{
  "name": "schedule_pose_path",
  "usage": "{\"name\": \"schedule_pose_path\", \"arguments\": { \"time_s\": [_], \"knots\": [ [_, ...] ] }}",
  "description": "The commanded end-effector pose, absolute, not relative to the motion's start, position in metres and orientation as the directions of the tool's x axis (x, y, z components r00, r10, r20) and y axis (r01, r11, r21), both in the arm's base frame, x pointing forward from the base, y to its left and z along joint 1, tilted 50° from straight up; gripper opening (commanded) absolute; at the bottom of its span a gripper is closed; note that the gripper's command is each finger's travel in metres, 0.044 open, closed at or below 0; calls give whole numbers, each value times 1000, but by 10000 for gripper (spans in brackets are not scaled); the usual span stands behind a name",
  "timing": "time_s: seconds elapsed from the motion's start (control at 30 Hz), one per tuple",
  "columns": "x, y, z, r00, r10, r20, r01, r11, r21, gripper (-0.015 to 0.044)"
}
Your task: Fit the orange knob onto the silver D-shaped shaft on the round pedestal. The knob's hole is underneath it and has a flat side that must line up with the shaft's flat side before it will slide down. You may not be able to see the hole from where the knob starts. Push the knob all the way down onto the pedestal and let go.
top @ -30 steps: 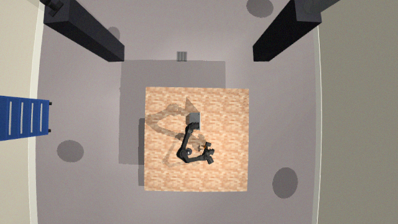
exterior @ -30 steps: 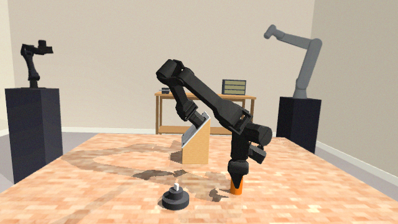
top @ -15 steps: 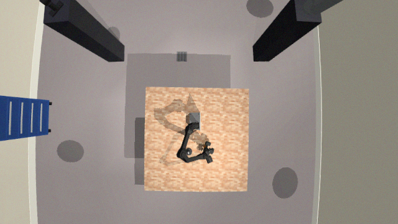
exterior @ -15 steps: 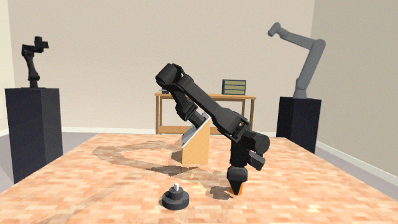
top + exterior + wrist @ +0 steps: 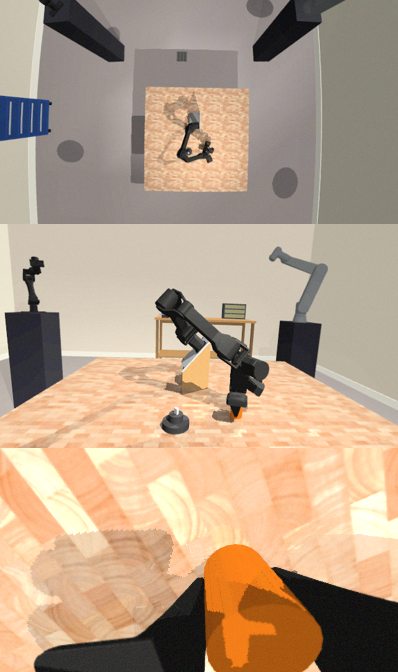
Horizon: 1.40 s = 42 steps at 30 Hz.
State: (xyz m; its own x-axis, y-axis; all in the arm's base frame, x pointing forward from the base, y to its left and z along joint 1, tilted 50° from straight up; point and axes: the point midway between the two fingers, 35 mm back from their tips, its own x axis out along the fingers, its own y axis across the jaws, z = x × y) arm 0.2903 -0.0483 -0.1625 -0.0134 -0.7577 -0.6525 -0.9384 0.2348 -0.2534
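Note:
The orange knob is a cylinder standing upright on the table, right of the pedestal in the exterior view. My gripper points down over it and is shut on it, with a dark finger against each side in the wrist view. The knob's underside and its hole are hidden. The round dark pedestal is stepped, and the silver shaft stands up from its top with nothing on it. I cannot make out the shaft's flat side. The pedestal is out of the wrist view.
The arm's wedge-shaped mount stands on the wood-patterned table, behind the pedestal in the exterior view. My bent arm passes above the table. Two dark plinths with other arms and a shelf table are farther back.

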Motion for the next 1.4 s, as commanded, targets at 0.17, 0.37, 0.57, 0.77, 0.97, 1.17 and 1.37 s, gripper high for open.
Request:
{"name": "schedule_pose_path", "arguments": {
  "time_s": [0.17,0.37,0.57,0.77,0.97,1.17,1.37],
  "knots": [
    [291,-48,-163,-7,-754,-657,-929,248,-274,20],
    [295,-37,-158,1,-743,-669,-915,270,-301,0],
    [298,-23,-149,1,-740,-672,-919,265,-292,0],
    [300,-9,-138,0,-739,-674,-923,259,-284,0],
    [301,6,-128,-2,-739,-674,-927,254,-276,0],
    [302,21,-117,-4,-741,-672,-930,249,-269,0],
    [301,35,-105,-7,-744,-668,-934,244,-262,0]
  ]
}}
